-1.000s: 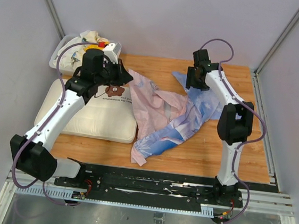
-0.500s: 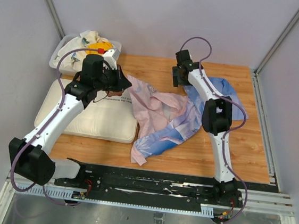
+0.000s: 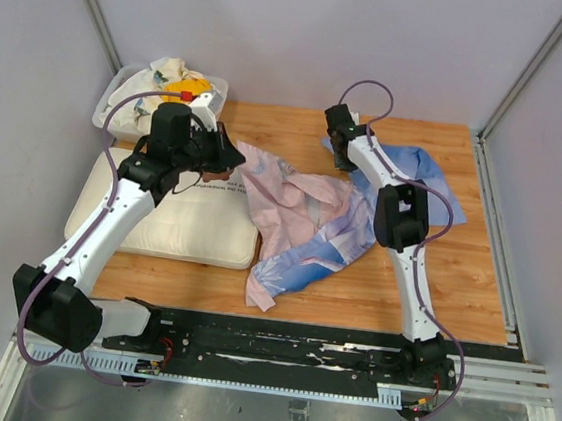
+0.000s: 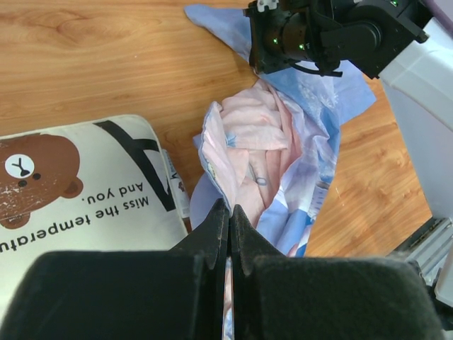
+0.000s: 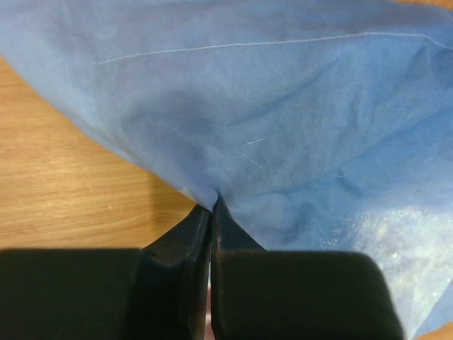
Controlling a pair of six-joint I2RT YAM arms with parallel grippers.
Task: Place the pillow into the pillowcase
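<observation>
Right wrist view shows the right gripper (image 5: 211, 207) pinched on a blue fold of the crumpled pillowcase (image 5: 283, 106), while the left gripper (image 4: 229, 211) clamps its pink edge just beside the pillow (image 4: 71, 191), so opening the mouth seems in hand; next both should pull apart to spread it.

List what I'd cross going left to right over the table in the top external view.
cream bear pillow → blue-and-pink pillowcase → bare wooden tabletop
</observation>
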